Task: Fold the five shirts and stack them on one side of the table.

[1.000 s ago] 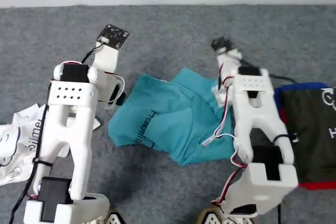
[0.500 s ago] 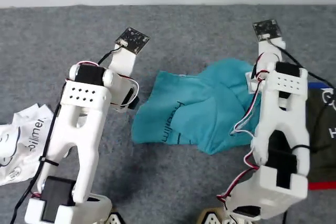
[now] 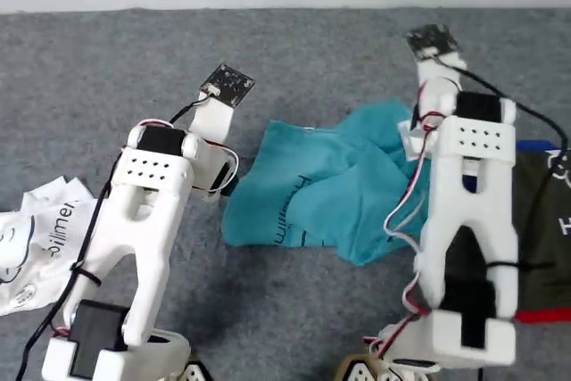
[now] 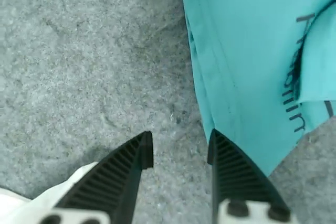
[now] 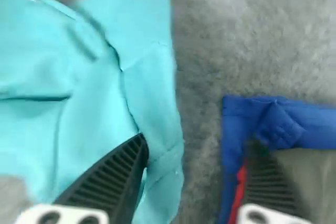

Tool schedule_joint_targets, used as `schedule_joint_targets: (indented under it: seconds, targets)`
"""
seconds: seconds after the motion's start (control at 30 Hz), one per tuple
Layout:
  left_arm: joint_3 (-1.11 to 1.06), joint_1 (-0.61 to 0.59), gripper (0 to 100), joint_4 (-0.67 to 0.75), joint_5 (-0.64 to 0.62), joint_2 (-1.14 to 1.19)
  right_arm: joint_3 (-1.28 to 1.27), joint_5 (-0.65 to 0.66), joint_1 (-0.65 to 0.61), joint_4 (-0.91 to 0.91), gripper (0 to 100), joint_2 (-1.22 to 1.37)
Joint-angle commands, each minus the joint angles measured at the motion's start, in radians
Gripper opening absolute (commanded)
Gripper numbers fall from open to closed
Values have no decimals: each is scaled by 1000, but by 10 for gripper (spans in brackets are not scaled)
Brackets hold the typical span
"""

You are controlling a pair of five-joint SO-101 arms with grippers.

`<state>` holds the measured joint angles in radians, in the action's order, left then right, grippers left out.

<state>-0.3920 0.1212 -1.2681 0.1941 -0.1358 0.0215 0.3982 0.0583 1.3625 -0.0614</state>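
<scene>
A teal shirt (image 3: 326,192) lies loosely folded and rumpled on the grey carpet between the two arms. My left gripper (image 3: 227,186) is low at its left edge. Seen from the left wrist, that gripper (image 4: 178,148) is open, with one fingertip (image 4: 220,145) right at the hem of the teal shirt (image 4: 252,51) and bare carpet in the gap. My right gripper (image 3: 412,142) is at the shirt's right side. From its own wrist it (image 5: 197,156) is open, between the teal shirt (image 5: 68,87) and a blue shirt (image 5: 283,121).
Folded shirts are stacked at the right edge: a dark one (image 3: 540,220) on top, with blue and red edges showing under it. A crumpled white shirt (image 3: 36,229) lies at the far left. Grey carpet (image 3: 294,60) covers the table.
The teal shirt has slid to the right, toward the stack, and both arms have gone right with it. Over the last half second the shirt has kept its place.
</scene>
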Motion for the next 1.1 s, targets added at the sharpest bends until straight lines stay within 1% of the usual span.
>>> schedule_joint_targets:
  seconds: [0.0,0.07,0.13,0.17,0.23,0.3,0.37,0.53,0.6,0.63,0.7,0.73,0.83,0.97,1.07]
  targets:
    - [5,-23,177,14,-6,-43,97,-9,-137,150,312,-125]
    - [8,-61,177,14,-6,-43,69,-9,-272,205,290,-140]
    - [8,-106,177,14,-6,-43,6,-9,-387,217,280,-136]
    - [8,-127,177,14,-8,-43,-31,-9,-423,202,281,-131]
    - [7,-164,177,12,-8,-43,-98,-8,-432,128,281,-120]
    - [8,-186,177,-11,-8,-43,-146,-8,-378,62,281,-107]
    - [8,-189,177,-37,-8,-43,-172,-8,-278,19,281,-81]
    - [8,-184,177,-43,-8,-43,-184,-5,58,-44,281,30]
    - [8,-184,177,-43,-8,-43,-181,-2,165,-51,281,62]
    - [8,-184,177,-43,-8,-43,-175,-2,193,-42,281,65]
    - [8,-184,177,-43,-8,-43,-166,-2,199,8,281,54]
    - [8,-184,177,-43,-8,-43,-158,-2,182,33,281,39]
    - [8,-184,177,-43,-8,-43,-127,-8,77,114,281,-28]
    - [7,-184,177,-44,-8,-43,-106,-9,-168,203,279,-143]
    - [7,-184,177,-44,-8,-43,-132,-9,-351,197,278,-177]
